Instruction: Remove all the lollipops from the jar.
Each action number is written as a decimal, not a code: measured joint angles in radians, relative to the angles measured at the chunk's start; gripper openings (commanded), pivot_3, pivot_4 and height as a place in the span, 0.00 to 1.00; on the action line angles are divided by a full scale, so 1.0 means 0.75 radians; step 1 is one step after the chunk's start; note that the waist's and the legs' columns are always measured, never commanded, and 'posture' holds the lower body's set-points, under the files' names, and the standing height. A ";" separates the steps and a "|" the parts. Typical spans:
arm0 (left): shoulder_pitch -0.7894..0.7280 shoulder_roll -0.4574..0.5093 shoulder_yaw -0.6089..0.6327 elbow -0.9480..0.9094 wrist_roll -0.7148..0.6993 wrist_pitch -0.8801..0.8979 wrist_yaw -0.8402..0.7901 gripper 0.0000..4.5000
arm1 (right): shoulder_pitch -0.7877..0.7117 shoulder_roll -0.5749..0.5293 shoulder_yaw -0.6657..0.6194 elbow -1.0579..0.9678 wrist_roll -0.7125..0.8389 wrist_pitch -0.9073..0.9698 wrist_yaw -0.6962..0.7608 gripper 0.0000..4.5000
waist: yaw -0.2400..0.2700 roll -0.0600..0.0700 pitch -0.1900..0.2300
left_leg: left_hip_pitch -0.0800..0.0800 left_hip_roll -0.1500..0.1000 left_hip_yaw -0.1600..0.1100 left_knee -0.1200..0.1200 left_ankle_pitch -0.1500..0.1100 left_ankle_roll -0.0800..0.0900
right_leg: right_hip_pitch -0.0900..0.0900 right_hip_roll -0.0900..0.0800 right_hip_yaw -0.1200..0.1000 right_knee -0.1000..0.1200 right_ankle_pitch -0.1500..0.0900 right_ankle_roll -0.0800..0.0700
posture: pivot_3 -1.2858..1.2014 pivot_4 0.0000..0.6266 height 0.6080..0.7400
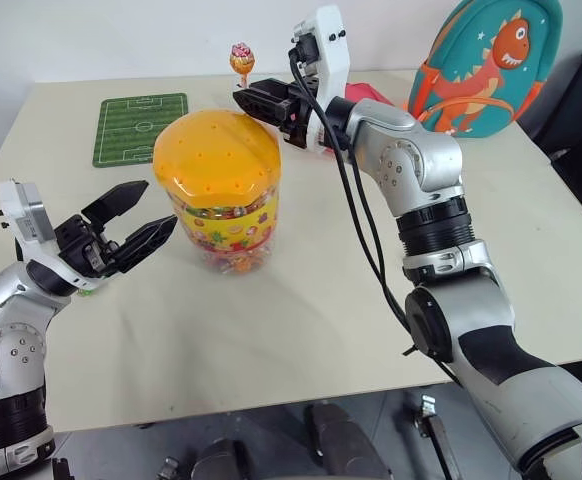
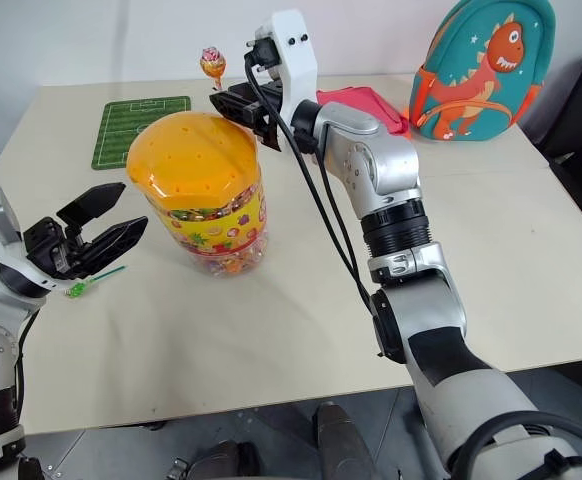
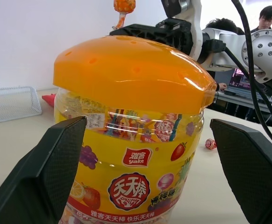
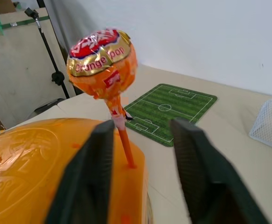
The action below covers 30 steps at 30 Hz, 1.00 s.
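Wrapper on lollipop (image 4: pixel 103 63) reads "Orange Pop"; right gripper (image 4: pixel 143 154) straddles its stick, apart; left gripper (image 1: pixel 136 225) gapes empty.

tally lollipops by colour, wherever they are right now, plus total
Orange lollipop: 1, stick planted in the jar lid, between the right gripper fingers
Green lollipop: 1, on the table by the left gripper
Red lollipop: 1, on the table beyond the jar
Total: 3

The right claw (image 1: pixel 243 96) hides the orange lollipop's (image 1: pixel 241 57) stick from the head views, while the left claw (image 1: pixel 149 215) covers most of a green lollipop (image 2: pixel 73 290) on the table (image 2: pixel 301 330).
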<state>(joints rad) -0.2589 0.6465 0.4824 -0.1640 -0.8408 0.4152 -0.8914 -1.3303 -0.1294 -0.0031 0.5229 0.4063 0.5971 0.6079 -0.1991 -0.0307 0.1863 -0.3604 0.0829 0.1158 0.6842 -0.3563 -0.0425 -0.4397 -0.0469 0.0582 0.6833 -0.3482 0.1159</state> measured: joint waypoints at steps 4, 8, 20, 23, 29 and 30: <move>0.000 0.000 0.000 -0.002 0.000 0.000 0.003 1.00 | 0.000 0.000 -0.007 -0.003 0.004 0.000 0.025 0.01 | 0.000 0.000 0.000 | 0.000 0.000 0.000 0.000 0.000 0.000 | 0.000 0.000 0.000 0.000 0.000 0.000 | 0.52 0.24 1.00; -0.008 0.000 -0.001 -0.001 0.000 0.000 -0.002 1.00 | -0.002 -0.008 -0.104 -0.007 0.068 -0.042 0.077 0.01 | 0.003 0.000 0.000 | -0.001 -0.001 -0.001 0.000 0.000 0.000 | 0.000 0.000 -0.002 0.000 0.000 0.000 | 0.52 0.24 1.00; 0.024 0.086 -0.154 -0.045 0.083 -0.052 -0.207 1.00 | 0.180 -0.736 -0.260 -0.293 0.167 0.195 0.208 0.01 | 0.039 0.000 0.000 | -0.012 -0.003 -0.011 0.000 0.000 0.001 | 0.000 -0.001 -0.004 -0.009 0.000 0.000 | 0.52 0.24 1.00; 0.052 0.114 -0.218 -0.092 0.116 -0.081 -0.295 1.00 | 0.419 -1.028 -0.147 -0.423 0.102 0.424 0.254 0.01 | 0.053 0.001 0.000 | -0.011 -0.002 -0.008 0.000 0.000 0.001 | 0.000 0.000 -0.001 -0.011 0.000 0.000 | 0.52 0.24 1.00; 0.088 0.142 -0.303 -0.121 0.178 -0.134 -0.393 1.00 | 1.112 -1.401 -0.040 -0.664 -0.032 0.564 0.329 0.01 | 0.086 0.005 0.000 | -0.007 -0.006 0.003 0.003 0.002 0.002 | 0.000 0.006 0.008 -0.019 -0.001 -0.001 | 0.52 0.24 1.00; 0.086 0.140 -0.306 -0.124 0.182 -0.135 -0.393 1.00 | 1.187 -1.416 -0.043 -0.697 -0.044 0.565 0.326 0.01 | 0.088 0.006 0.000 | -0.007 -0.007 0.004 0.003 0.003 0.003 | 0.000 0.006 0.009 -0.019 -0.001 -0.001 | 0.52 0.24 1.00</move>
<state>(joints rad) -0.1943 0.7513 0.2532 -0.2566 -0.7046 0.3136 -1.1860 -0.4403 -1.1911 -0.0350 0.0003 0.3732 1.0211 0.8525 -0.1329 -0.0264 0.1862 -0.3657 0.0777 0.1187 0.6866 -0.3544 -0.0405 -0.4396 -0.0426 0.0649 0.6691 -0.3487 0.1151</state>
